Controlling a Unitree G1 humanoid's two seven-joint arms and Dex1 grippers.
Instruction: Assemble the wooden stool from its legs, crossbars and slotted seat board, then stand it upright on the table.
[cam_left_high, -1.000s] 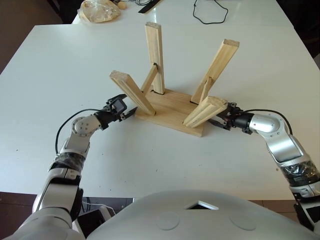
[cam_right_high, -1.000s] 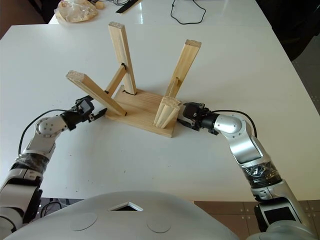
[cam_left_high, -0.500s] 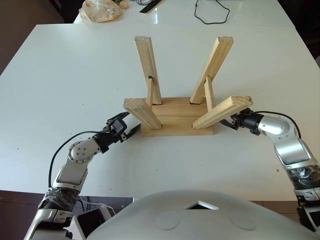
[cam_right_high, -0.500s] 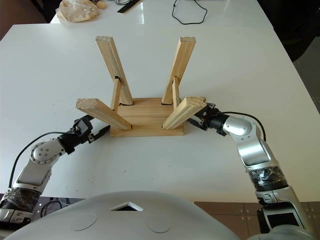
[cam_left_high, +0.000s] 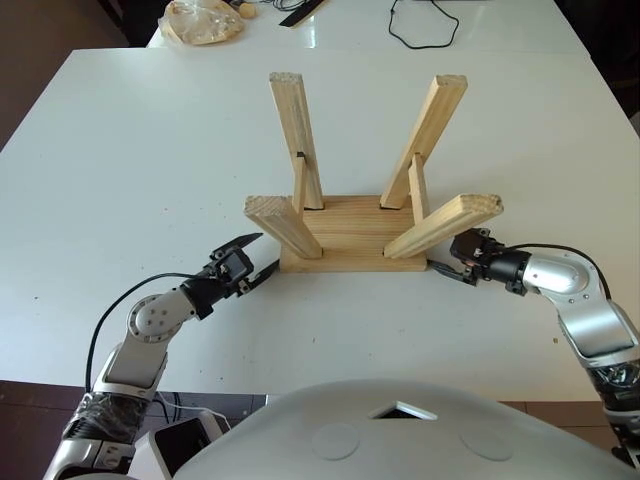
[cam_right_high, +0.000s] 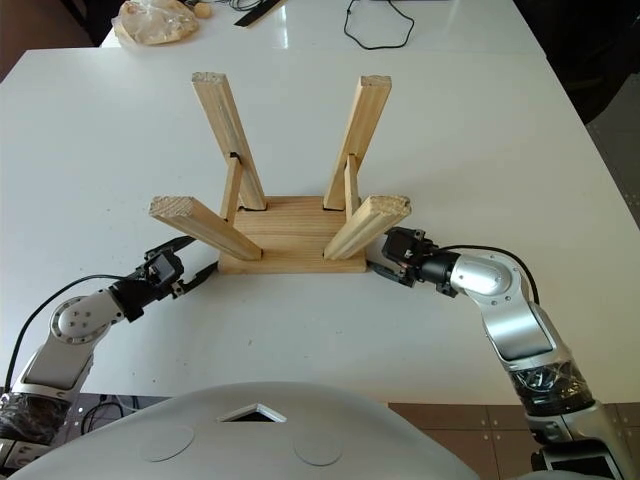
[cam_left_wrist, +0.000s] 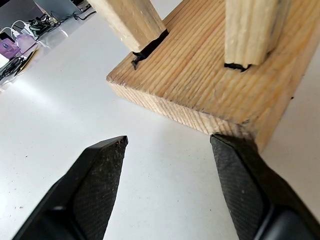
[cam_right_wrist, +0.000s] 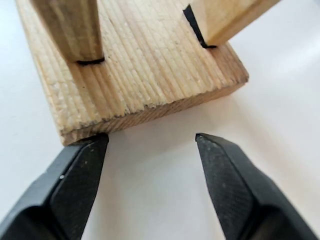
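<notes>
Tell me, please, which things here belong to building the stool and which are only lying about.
For the job: seat board, lying flat; four legs, set in its slots; crossbars joining the legs.
Lying about: crumpled bag, black cable and a dark flat object, all far behind the stool.

Left claw (cam_left_high: 258, 255): held low, fingers spread wide, forearm angled inward. Right claw (cam_left_high: 446, 258): held low, fingers parted, elbow bent outward.

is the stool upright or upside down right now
Upside down: the seat board lies flat on the table, its four legs pointing up.
</notes>
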